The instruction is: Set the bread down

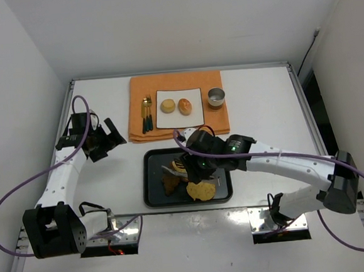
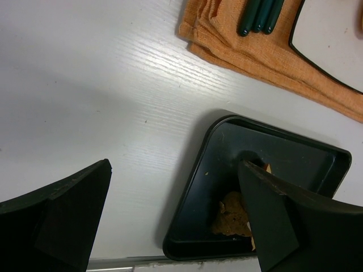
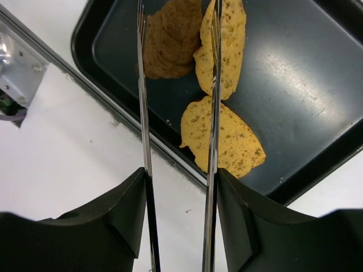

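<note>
Three flat bread slices lie in a black tray (image 1: pixel 155 198): a brown one (image 3: pixel 170 39), a yellow one (image 3: pixel 229 34) and a second yellow one (image 3: pixel 227 136) near the tray's front rim. My right gripper (image 3: pixel 178 175) is shut on metal tongs (image 3: pixel 142 85), whose two blades stand apart and reach over the slices; the right blade crosses the upper yellow slice. In the top view the right gripper (image 1: pixel 193 163) hovers over the tray. My left gripper (image 1: pixel 105 141) is open and empty over bare table left of the tray. The brown slice also shows in the left wrist view (image 2: pixel 232 215).
An orange cloth (image 1: pixel 138 95) at the back holds a white plate (image 1: pixel 195 116) with two buns (image 1: pixel 167 105), cutlery (image 1: pixel 147 115) on its left and a metal cup (image 1: pixel 216 97) on its right. White walls enclose the table.
</note>
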